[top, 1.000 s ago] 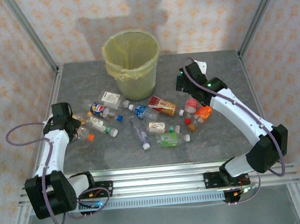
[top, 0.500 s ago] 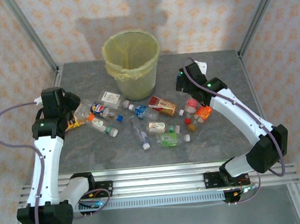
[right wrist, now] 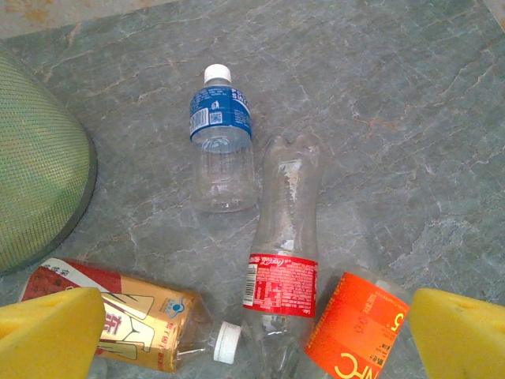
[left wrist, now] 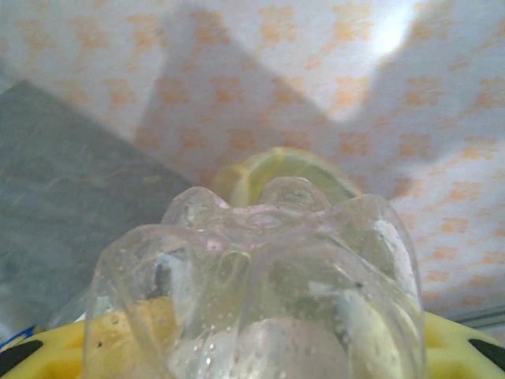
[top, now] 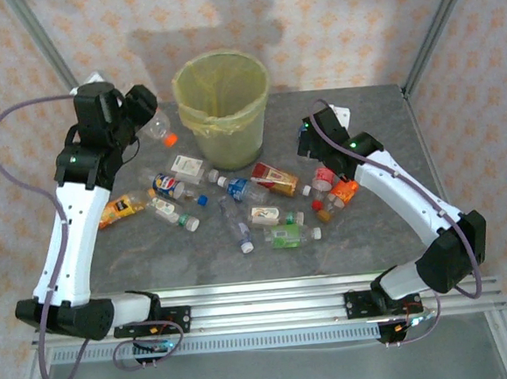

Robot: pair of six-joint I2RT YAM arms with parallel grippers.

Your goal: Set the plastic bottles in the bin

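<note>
1. Top view: left gripper (top: 144,110) is raised at the far left, fingers clamped on a clear bottle (top: 155,127). Its orange cap (top: 170,139) points down and to the right. The bottle hangs in the air just left of the bin (top: 223,113), outside the rim.
2. Top view: the bin stands at the far middle of the table (top: 371,119). The loose bottles (top: 239,230) lie scattered on its near side, and an orange bottle (top: 119,209) lies apart at the left.
3. Top view: right gripper (top: 320,162) is held well above the table by the right-hand cluster. Can't tell the finger spread from here.
4. Left wrist: the clear bottle's (left wrist: 260,292) lobed base is up close, pinched between the yellow pads (left wrist: 461,343). The bin's rim (left wrist: 284,162) shows behind it.
5. Right wrist: right gripper (right wrist: 252,335) has its pads (right wrist: 47,332) spread wide above the table.
6. Right wrist: below lie a blue-label bottle (right wrist: 221,146), a red-label bottle (right wrist: 282,237), an orange-label bottle (right wrist: 355,332) and a tan-label bottle (right wrist: 134,308). The bin's wall (right wrist: 35,181) is at the left.
</note>
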